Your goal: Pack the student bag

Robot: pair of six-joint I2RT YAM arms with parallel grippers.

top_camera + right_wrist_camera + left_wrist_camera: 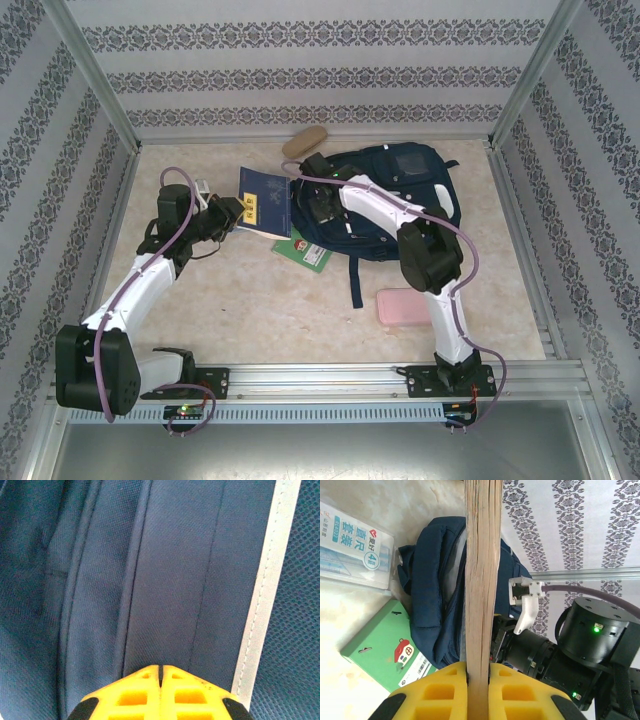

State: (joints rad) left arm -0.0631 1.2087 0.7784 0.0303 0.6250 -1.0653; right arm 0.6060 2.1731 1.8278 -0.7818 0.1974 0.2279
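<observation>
student bag (400, 195) soft, floppy; likely best grabbed at opening rim. right gripper (161, 670) jaws closed against its fabric; left gripper (477, 666) jaws clamp book (482, 580) beside bag.

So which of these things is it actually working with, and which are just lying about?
In use: student bag, with the shut right gripper against it; blue book, clamped in the left gripper.
Lying about, probably awaiting packing: green booklet, pink case, tan pouch, ruler set.
</observation>
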